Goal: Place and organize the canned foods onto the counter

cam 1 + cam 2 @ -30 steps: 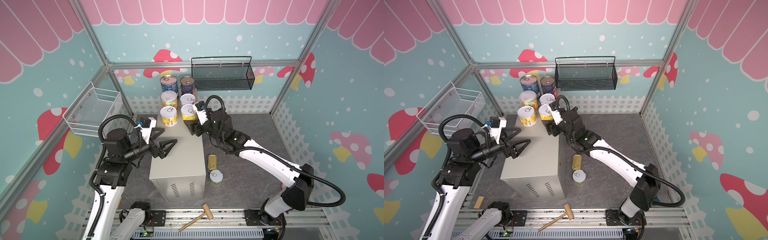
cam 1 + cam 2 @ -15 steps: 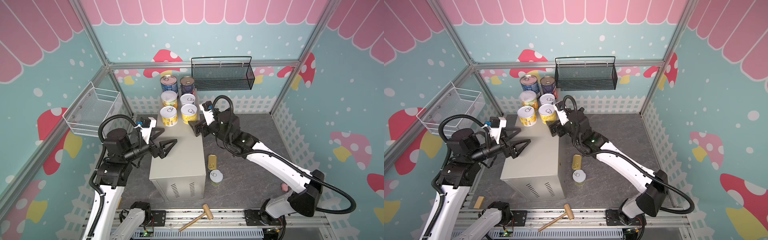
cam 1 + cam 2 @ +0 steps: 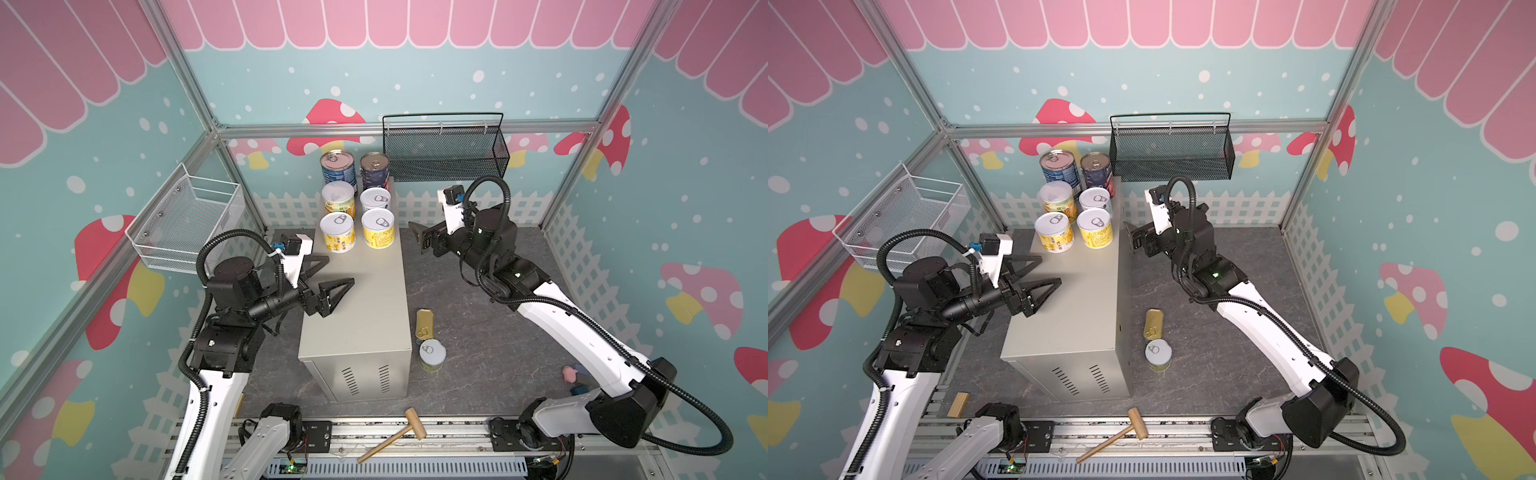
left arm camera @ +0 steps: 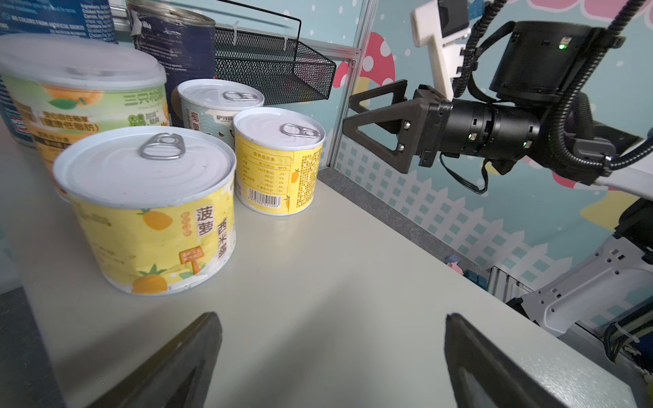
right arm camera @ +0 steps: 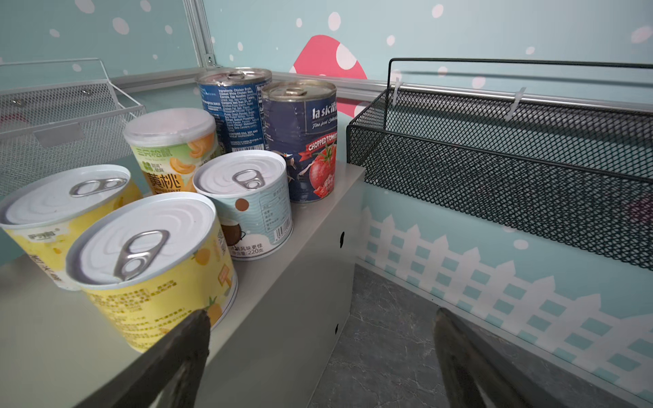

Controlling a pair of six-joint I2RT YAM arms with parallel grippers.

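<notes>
Withdrawn from the right yellow can (image 3: 378, 228) since a second ago, the right end effector (image 3: 419, 239) is now held just off the right edge of the worktop (image 3: 365, 324), near its far end. Its jaws are spread wide and nothing is gripped. No change is seen in the left end effector (image 3: 340, 270), which is kept above the left edge about midway along, jaws equally wide and empty.

Six cans are grouped upright at the far end of the worktop, in two columns of three. The right yellow can and the left yellow can (image 3: 337, 232) are placed nearest. The pale blue can (image 3: 375, 199) and the green-labelled can (image 3: 339, 198) are set behind them. The navy tin (image 3: 375, 168) and the blue tin (image 3: 337, 166) are set at the far edge.

Only in both top views are the other two shown: the gold tin (image 3: 424, 324) lying flat and the silver-lidded can (image 3: 432, 354) standing, both on the grey floor (image 3: 478, 332) just beside the worktop's right side, towards its near end. A wooden mallet (image 3: 415, 419) on the front rail is likewise shown only there.

In the right wrist view a tomato picture is seen on the navy tin. In the left wrist view the right end effector's open jaws are seen side-on, apart from every can.
</notes>
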